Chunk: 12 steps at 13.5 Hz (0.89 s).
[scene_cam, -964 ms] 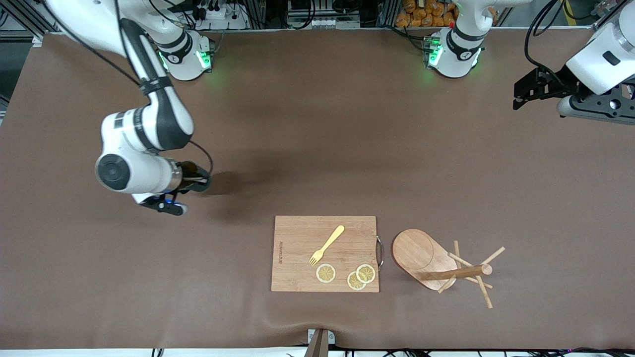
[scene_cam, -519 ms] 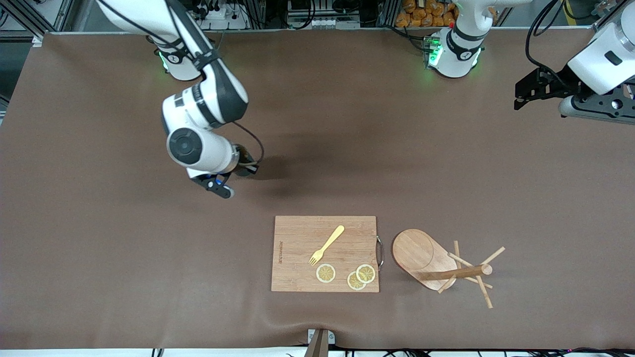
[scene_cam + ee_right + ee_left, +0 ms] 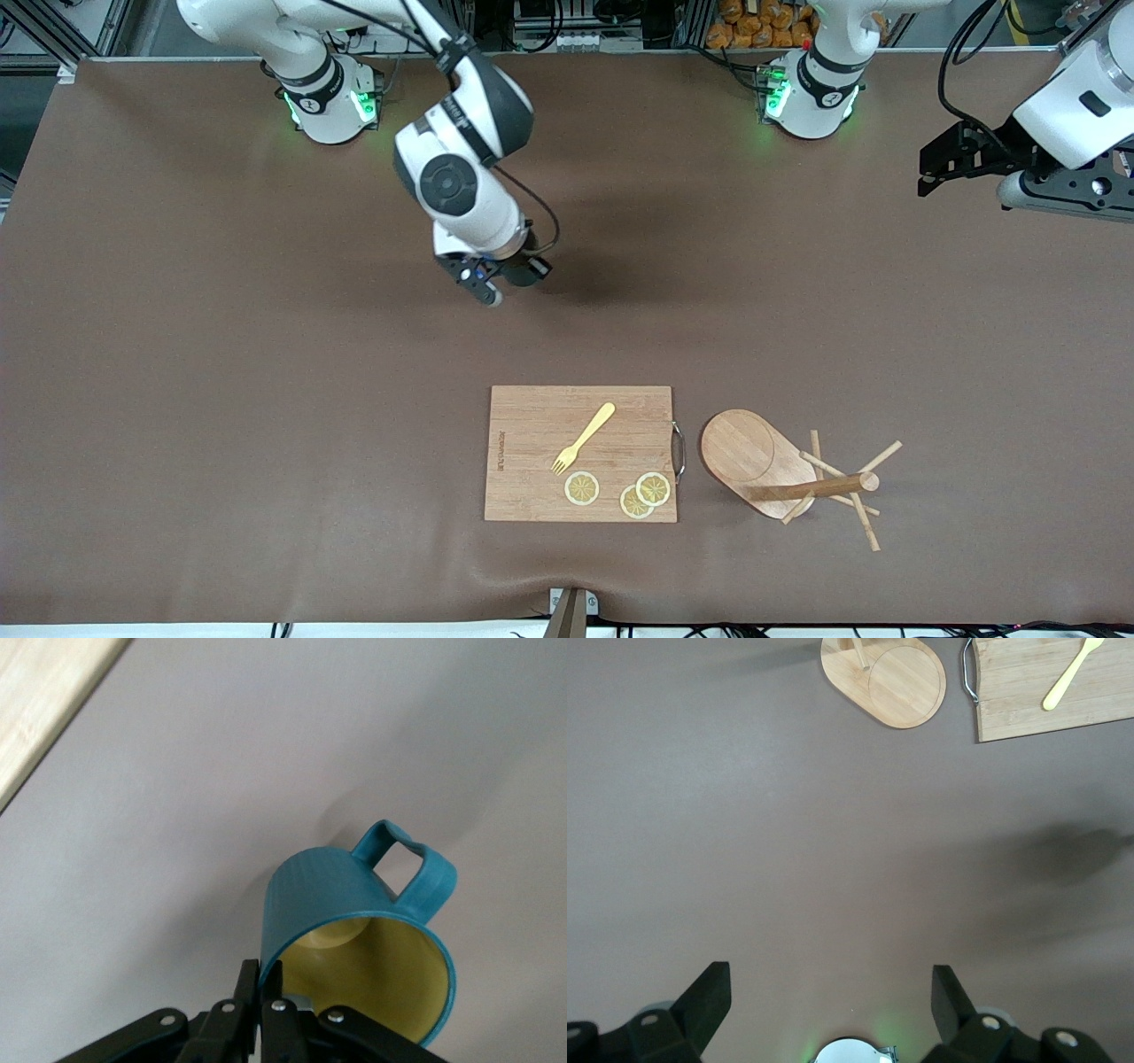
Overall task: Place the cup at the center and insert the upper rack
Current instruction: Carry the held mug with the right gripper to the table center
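Brown matting covers the table (image 3: pixel 177 399). Toward the front camera lies a rectangular wooden cutting board (image 3: pixel 540 478) with a metal handle on the edge facing the left arm's end. Just beside that handle the upper rack (image 3: pixel 780 474), a light wooden mug tree, stands upright: its oval base lies flat on the table and its post and thin pegs rise from it.

The right gripper (image 3: pixel 507 275) hangs above bare mat near the table's middle, over a spot farther from the front camera than the cutting board. Its fingers (image 3: pixel 261 988) are clenched on the rim of the cup (image 3: pixel 363 935), a teal ribbed mug with a yellow inside, held clear of the surface with its loop handle turned away from the fingers.

The left gripper (image 3: pixel 828 1005) waits high over the left arm's end of the table, its jaws spread wide and holding nothing.

On the board rest a yellow fork (image 3: pixel 583 439) and three lemon slices (image 3: pixel 620 492).
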Each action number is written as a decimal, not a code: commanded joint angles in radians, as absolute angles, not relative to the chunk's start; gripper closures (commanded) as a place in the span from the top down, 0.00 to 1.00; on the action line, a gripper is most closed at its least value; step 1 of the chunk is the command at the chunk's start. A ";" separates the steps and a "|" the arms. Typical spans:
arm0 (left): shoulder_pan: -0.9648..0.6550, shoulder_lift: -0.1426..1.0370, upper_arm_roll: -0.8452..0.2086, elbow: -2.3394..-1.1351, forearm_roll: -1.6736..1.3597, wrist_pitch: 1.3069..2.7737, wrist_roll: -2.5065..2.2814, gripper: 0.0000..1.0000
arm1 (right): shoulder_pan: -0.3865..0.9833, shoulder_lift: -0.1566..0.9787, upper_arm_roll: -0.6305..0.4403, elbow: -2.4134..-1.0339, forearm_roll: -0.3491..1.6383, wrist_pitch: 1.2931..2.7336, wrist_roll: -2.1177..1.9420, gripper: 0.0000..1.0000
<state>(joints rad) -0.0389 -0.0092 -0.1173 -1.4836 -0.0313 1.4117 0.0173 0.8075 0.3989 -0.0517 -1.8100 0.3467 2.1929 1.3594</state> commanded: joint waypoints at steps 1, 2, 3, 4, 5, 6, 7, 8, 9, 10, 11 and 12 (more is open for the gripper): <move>-0.038 -0.005 -0.120 -1.468 -0.031 1.411 0.018 1.00 | 0.882 0.509 -0.066 -1.682 0.374 2.224 1.530 0.00; -0.038 -0.005 -0.120 -1.468 -0.029 1.413 0.018 1.00 | 0.890 0.549 -0.066 -1.634 0.376 2.224 1.576 0.00; -0.038 -0.005 -0.120 -1.468 -0.029 1.411 0.018 1.00 | 0.900 0.584 -0.066 -1.596 0.376 2.224 1.609 0.00; -0.038 -0.005 -0.120 -1.468 -0.031 1.411 0.018 1.00 | 0.911 0.612 -0.066 -1.565 0.374 2.224 1.630 0.00; -0.038 -0.005 -0.120 -1.468 -0.031 1.411 0.018 1.00 | 0.916 0.632 -0.067 -1.548 0.373 2.224 1.644 0.00; -0.038 -0.005 -0.120 -1.468 -0.029 1.411 0.018 1.00 | 0.925 0.640 -0.066 -1.545 0.370 2.226 1.646 0.00; -0.038 -0.005 -0.120 -1.468 -0.029 1.411 0.018 1.00 | 0.933 0.643 -0.067 -1.546 0.367 2.224 1.647 0.00; -0.038 -0.005 -0.120 -1.468 -0.031 1.413 0.018 1.00 | 0.934 0.644 -0.067 -1.549 0.367 2.221 1.649 0.00; -0.038 -0.005 -0.120 -1.468 -0.031 1.413 0.018 1.00 | 0.936 0.646 -0.067 -1.552 0.368 2.221 1.649 0.00; -0.038 -0.005 -0.120 -1.468 -0.029 1.411 0.018 1.00 | 0.939 0.656 -0.067 -1.552 0.368 2.223 1.649 0.00; -0.038 -0.005 -0.120 -1.468 -0.031 1.413 0.018 1.00 | 0.945 0.667 -0.067 -1.552 0.368 2.224 1.649 0.00; -0.038 -0.005 -0.120 -1.468 -0.031 1.411 0.018 1.00 | 0.946 0.670 -0.067 -1.552 0.370 2.226 1.648 0.00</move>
<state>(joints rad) -0.0389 -0.0092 -0.1175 -1.4834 -0.0313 1.4118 0.0173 0.9261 0.6456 -0.0527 -1.5808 0.3509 2.2361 1.6326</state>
